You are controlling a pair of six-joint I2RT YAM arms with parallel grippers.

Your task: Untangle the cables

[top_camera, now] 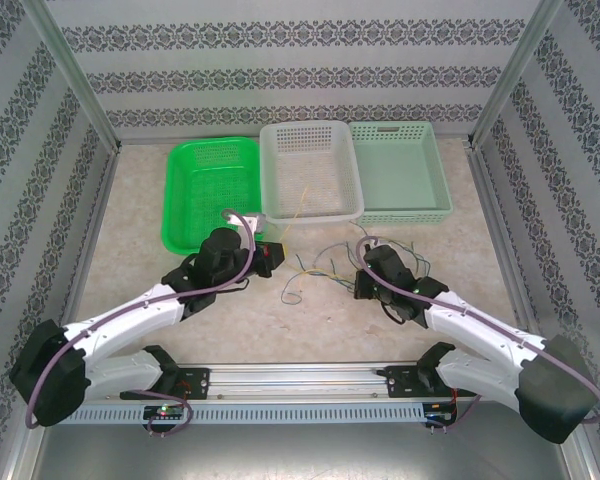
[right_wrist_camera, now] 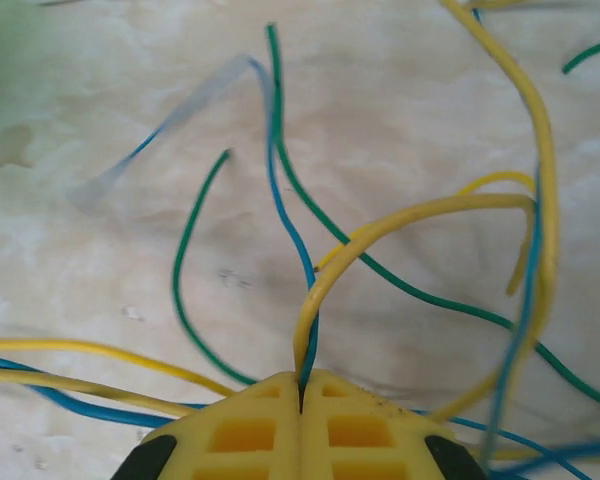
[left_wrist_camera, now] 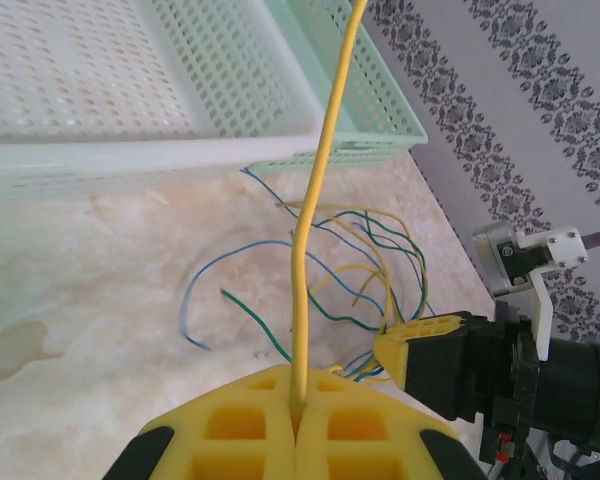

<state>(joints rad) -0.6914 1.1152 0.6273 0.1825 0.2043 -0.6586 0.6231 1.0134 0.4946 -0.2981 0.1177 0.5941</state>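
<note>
The cables (top_camera: 325, 262), thin yellow, green and blue wires, lie tangled on the marble tabletop between the two arms. My left gripper (top_camera: 268, 258) is shut on one yellow cable (left_wrist_camera: 315, 200), which runs straight up from between its yellow pads (left_wrist_camera: 298, 405) toward the baskets. To the right of the tangle, my right gripper (top_camera: 361, 284) is shut on a yellow cable (right_wrist_camera: 380, 228) and a blue cable (right_wrist_camera: 290, 235) pinched together at its tips (right_wrist_camera: 300, 388). The left wrist view has the right gripper's yellow fingers (left_wrist_camera: 425, 345) at the edge of the wire pile (left_wrist_camera: 350, 260).
Three baskets stand in a row at the back: a green basket (top_camera: 173, 200), a white basket (top_camera: 310, 217) with a wire end draped at its front, and a mint basket (top_camera: 405, 215). Patterned walls enclose the table.
</note>
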